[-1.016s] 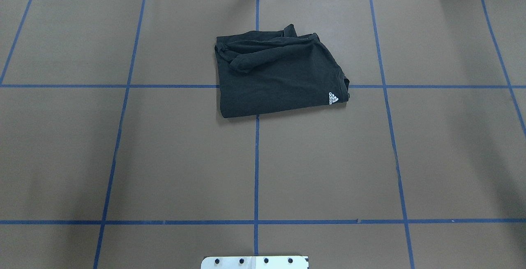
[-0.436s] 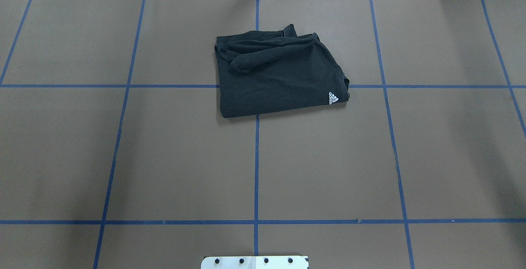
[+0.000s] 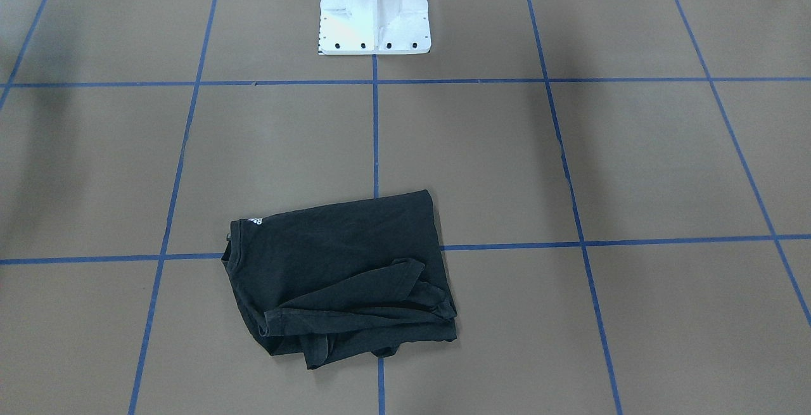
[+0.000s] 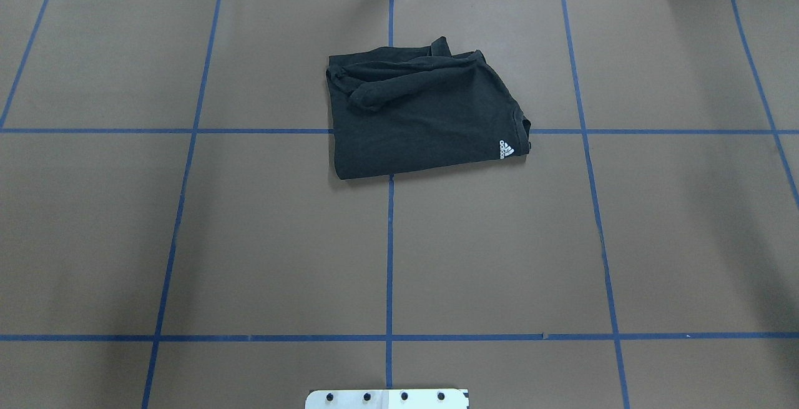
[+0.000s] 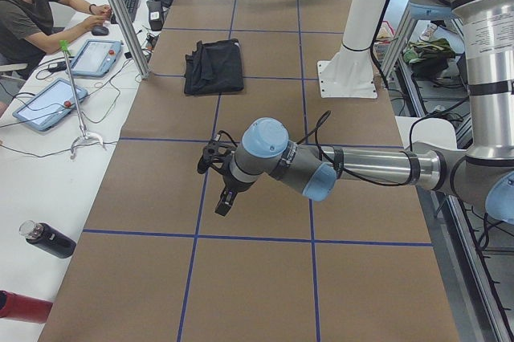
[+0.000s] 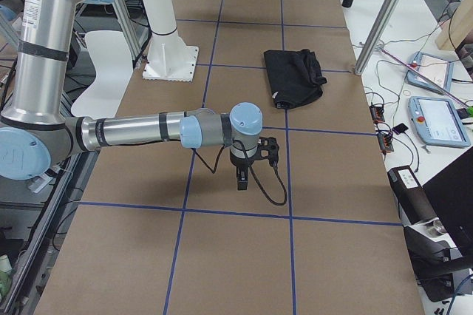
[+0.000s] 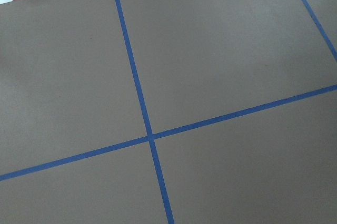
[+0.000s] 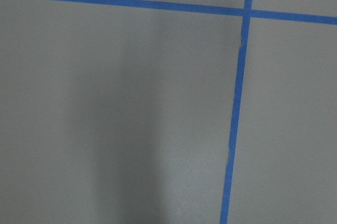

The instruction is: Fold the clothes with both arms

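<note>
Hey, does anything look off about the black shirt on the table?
Yes. The black T-shirt lies skewed to the blue tape lines, and a sleeve is bunched in a loose roll near its far edge.

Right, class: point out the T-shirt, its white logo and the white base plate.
T-shirt (image 4: 418, 122): overhead view, middle of cloth.
white logo (image 4: 506, 149): overhead view, its centre.
base plate (image 3: 418, 38): front-facing view, flat flange.

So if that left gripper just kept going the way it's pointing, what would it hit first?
Most likely the table: the left gripper tilts down at bare brown paper, near a crossing of blue tape lines, and its wrist camera shows little else but a red and a dark bottle at the top edge. The black T-shirt lies far off that line.
</note>
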